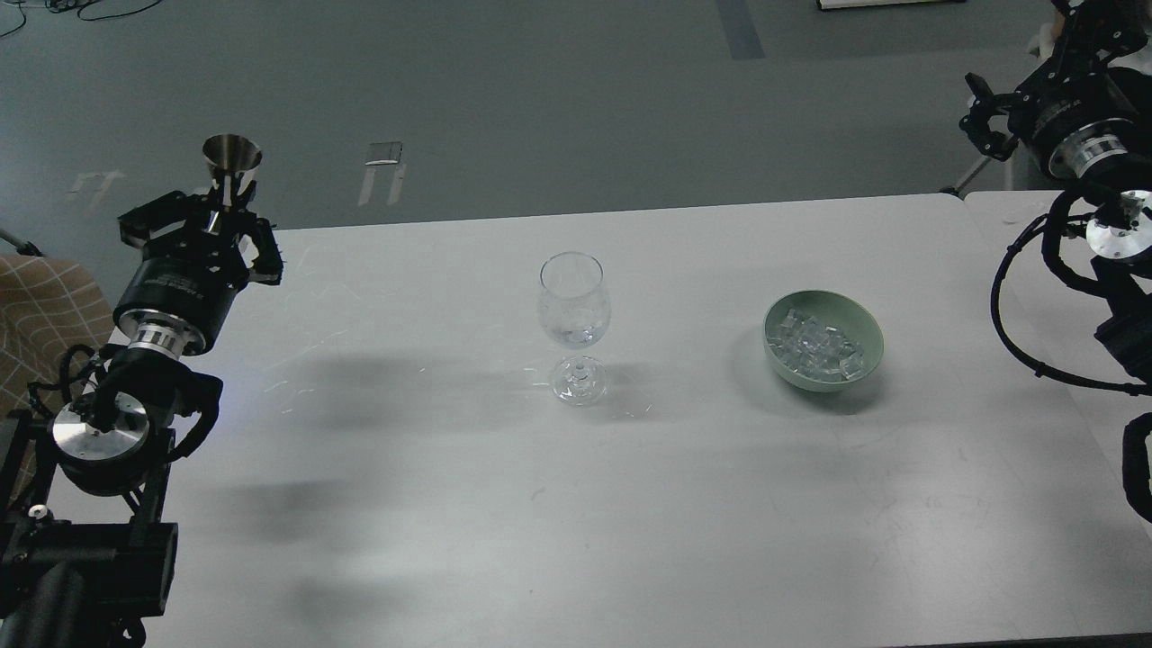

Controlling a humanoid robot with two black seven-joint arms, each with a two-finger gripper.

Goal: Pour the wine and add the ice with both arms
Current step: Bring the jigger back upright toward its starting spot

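Note:
A clear wine glass (574, 310) stands upright at the middle of the white table (630, 504). A little clear wine (573, 336) seems to lie at the bottom of its bowl, hard to see. A green bowl (866, 328) to its right holds several clear ice cubes (817, 349). My left gripper (221, 214) is over the table's far left corner, shut on a shiny metal jigger (231, 158) held upright, mouth up. My right gripper (981, 110) is raised beyond the table's far right corner, its fingers apart and empty.
A second white table (1035, 270) adjoins on the right, under my right arm's cables. A brown checked seat (45, 310) stands off the table's left edge. Grey floor lies beyond the far edge.

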